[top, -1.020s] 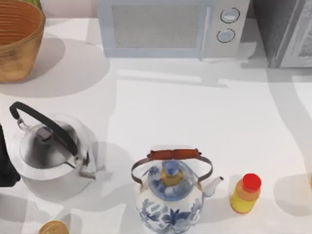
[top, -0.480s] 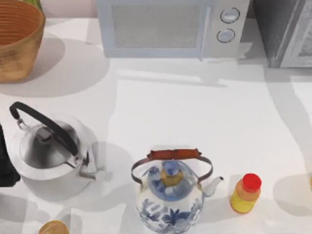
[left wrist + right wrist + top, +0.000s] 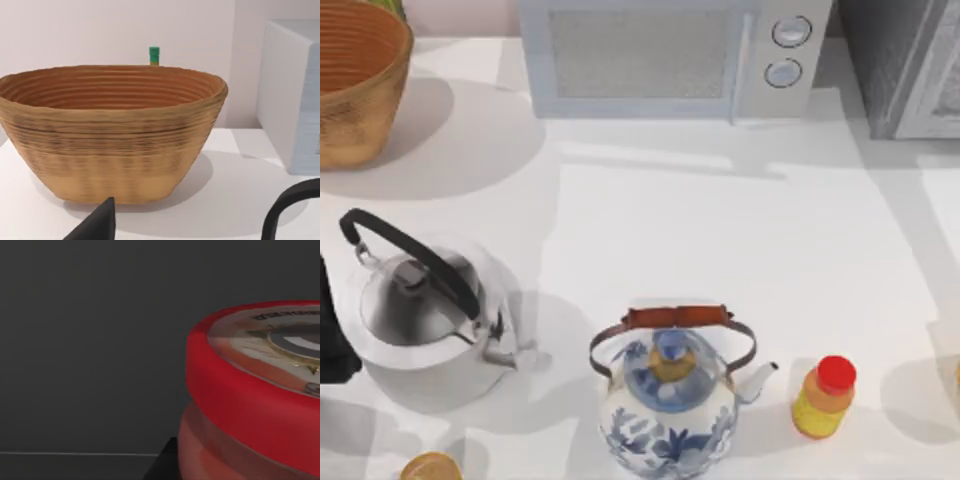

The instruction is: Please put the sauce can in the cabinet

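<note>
So not much has moved on the bench (image 3: 720, 230) in the last second. Both kettles, the bottle and the basket sit exactly where they were. The only change from above is the shadows at 2 to 3 o'clock, below the cabinet (image 3: 910, 70), which have slid and regrouped. I'd guess that's the right arm moving over there, out past the edge.

The right wrist view backs that up. The can (image 3: 250, 390) is right up against the lens, red side and silvery top, with a flat dark grey surface behind it. It looks clamped in the right pincer (image 3: 165, 467), whose black tip pokes out under it. My read is it's being carried to the cabinet or is already at its mouth, so the placing is near, not done.

The left pincer (image 3: 102, 222) is parked at 9 o'clock, facing the basket, and I can't tell its grip.

The bench is plain white and smooth:
- Microwave (image 3: 660, 55) at 12.
- Basket (image 3: 355, 80) at 10, with a green-capped thing (image 3: 154, 55) behind it.
- Steel kettle (image 3: 420, 320) at 8.
- Blue-and-white kettle (image 3: 670, 400) at 6.
- Yellow bottle (image 3: 825, 397) at 5.

A pale bare wall runs behind it all.
</note>
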`<action>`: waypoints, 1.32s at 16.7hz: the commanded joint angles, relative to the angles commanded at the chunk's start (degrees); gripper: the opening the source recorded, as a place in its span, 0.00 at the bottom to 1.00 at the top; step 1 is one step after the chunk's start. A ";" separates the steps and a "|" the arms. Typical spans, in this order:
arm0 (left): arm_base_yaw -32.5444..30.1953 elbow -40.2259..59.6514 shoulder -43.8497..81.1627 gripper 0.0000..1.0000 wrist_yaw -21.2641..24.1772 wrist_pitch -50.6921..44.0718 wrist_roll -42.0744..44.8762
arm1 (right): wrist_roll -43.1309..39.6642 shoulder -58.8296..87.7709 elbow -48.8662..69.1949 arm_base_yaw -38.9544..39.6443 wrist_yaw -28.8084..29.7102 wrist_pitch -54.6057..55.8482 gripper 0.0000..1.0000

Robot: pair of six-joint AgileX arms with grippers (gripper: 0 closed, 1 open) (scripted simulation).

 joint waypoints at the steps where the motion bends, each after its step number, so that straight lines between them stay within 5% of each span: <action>1: 0.00 0.00 0.00 1.00 0.00 0.00 0.00 | 0.02 3.01 2.37 -0.57 -0.11 0.22 0.00; 9: 0.00 0.00 0.00 1.00 0.00 0.00 0.00 | -0.04 9.59 8.66 -2.35 -1.63 1.90 0.00; 22: 0.00 0.00 0.00 1.00 0.00 0.00 0.00 | -0.04 9.59 8.66 -2.35 -1.63 1.90 0.98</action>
